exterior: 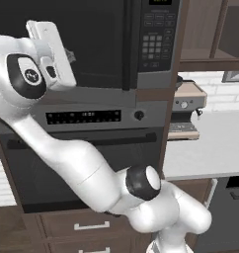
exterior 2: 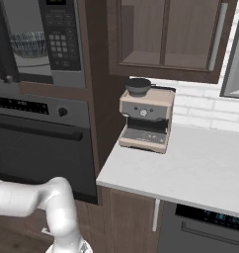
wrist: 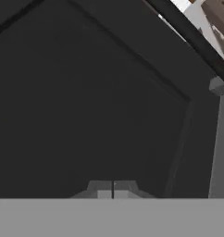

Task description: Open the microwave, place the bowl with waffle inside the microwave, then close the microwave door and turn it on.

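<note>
The microwave point(exterior: 156, 44) sits high in the wall unit, with its black keypad at the right. Its dark glass microwave door point(exterior: 92, 39) faces me, and my gripper point(exterior: 69, 55) is shut, tips right at the glass, holding nothing. In the hand view the shut fingertips point(wrist: 113, 189) point at the dark door point(wrist: 100, 92), whose grey frame corner is at the right. In the right base view the microwave door point(exterior 2: 0, 44) looks swung partly out, and the striped bowl point(exterior 2: 28, 44) stands inside the grey cavity. The waffle cannot be made out in the bowl.
Below the microwave is the oven point(exterior: 92, 148) with a knob and a bar handle. A coffee machine point(exterior 2: 145, 118) stands on the pale counter point(exterior 2: 190, 168) to the right. Wooden cabinets point(exterior 2: 166, 34) hang above it, and drawers point(exterior: 92, 225) lie below the oven.
</note>
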Motion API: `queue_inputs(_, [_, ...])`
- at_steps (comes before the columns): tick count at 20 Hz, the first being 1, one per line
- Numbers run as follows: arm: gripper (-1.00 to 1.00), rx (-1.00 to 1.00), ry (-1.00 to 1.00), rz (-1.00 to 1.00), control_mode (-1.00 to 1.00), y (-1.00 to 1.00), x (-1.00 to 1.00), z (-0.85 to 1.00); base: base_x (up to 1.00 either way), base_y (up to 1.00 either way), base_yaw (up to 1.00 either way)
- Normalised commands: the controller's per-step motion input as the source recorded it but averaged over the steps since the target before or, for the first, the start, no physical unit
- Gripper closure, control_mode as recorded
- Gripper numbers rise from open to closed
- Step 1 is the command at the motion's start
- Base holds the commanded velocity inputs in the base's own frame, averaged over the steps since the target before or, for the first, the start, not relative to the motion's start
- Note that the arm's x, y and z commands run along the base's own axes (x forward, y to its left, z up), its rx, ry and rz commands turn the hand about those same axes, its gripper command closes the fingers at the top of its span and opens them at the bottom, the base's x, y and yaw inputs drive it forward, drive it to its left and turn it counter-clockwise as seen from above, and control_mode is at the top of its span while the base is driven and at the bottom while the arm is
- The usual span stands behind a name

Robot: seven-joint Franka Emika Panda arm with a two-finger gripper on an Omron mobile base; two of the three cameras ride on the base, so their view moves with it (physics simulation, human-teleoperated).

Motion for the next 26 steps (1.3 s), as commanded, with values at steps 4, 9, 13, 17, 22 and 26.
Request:
queue_inputs(4, [1.0, 0.05, 0.16, 0.42, -1.0, -0.72, 1.0, -0.3, 0.0, 0.0, 0.0])
queue_inputs(9, [1.0, 0.09, 0.02, 0.44, -1.0, -0.76, 1.0, -0.32, 0.0, 0.0, 0.0])
queue_inputs(13, [1.0, 0.08, 0.0, 0.47, -1.0, -0.64, 1.0, -0.58, 0.0, 0.0, 0.0])
queue_inputs(17, [1.0, 0.03, 0.0, 0.46, -1.0, -0.5, 1.0, -0.77, 0.0, 0.0, 0.0])
queue_inputs(22, [1.0, -0.05, 0.03, 0.43, -1.0, -0.43, 0.93, -0.96, 0.0, 0.0, 0.0])
queue_inputs(26, [1.0, -0.23, 0.09, 0.28, -1.0, -0.04, 0.09, -1.0, 0.0, 0.0, 0.0])
